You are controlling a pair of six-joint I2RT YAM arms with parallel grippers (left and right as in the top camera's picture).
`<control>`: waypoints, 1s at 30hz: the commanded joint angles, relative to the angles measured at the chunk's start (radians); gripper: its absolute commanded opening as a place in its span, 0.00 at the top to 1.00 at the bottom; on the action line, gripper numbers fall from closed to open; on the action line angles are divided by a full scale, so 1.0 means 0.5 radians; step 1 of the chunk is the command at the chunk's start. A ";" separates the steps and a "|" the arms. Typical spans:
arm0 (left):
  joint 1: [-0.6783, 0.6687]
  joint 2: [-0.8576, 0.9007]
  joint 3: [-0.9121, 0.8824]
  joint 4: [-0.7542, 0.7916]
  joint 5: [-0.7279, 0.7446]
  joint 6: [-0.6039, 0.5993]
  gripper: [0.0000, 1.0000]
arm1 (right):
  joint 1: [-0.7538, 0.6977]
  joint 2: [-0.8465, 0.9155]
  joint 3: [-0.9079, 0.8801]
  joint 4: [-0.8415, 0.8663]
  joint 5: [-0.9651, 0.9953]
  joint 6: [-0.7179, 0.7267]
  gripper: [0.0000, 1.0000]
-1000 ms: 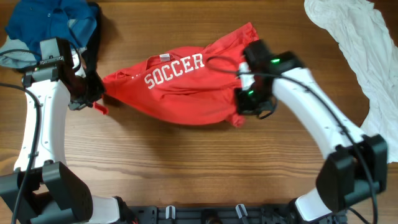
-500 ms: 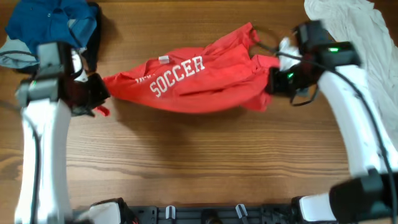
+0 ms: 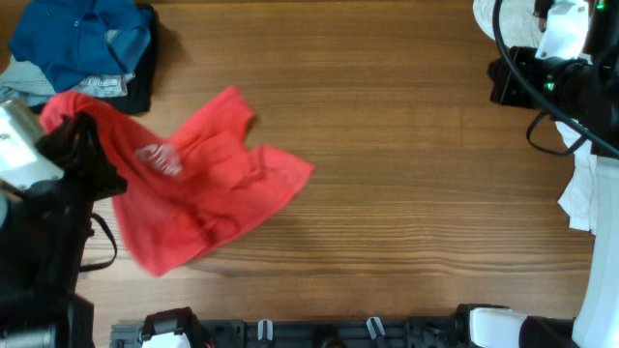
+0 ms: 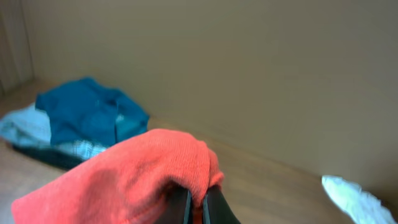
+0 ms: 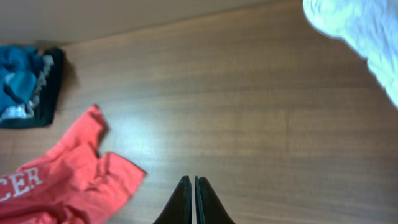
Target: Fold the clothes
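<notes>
The clothes, a red T-shirt (image 3: 198,193) with white lettering, lies crumpled on the left side of the wooden table, with one end lifted. My left gripper (image 3: 85,145) is shut on that raised end. In the left wrist view a fold of red cloth (image 4: 140,174) is pinched between the black fingertips of my left gripper (image 4: 196,198). My right gripper (image 3: 501,82) is raised at the back right, well away from the shirt. In the right wrist view my right gripper (image 5: 194,182) is shut on nothing, and the shirt (image 5: 65,183) lies far to its lower left.
A pile of blue, pale grey and black garments (image 3: 82,43) sits at the back left corner, close to the shirt. A white garment (image 3: 580,188) lies along the right edge, under my right arm. Bare wood lies between the shirt and my right arm.
The right gripper has let go of the shirt and drawn back to the far right. The left gripper has pulled the shirt left and up, and it now hangs crumpled.
</notes>
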 commanded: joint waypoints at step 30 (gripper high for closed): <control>-0.135 0.730 0.002 0.235 0.082 -0.001 0.96 | 1.157 1.684 -0.048 0.362 -0.197 -0.566 0.36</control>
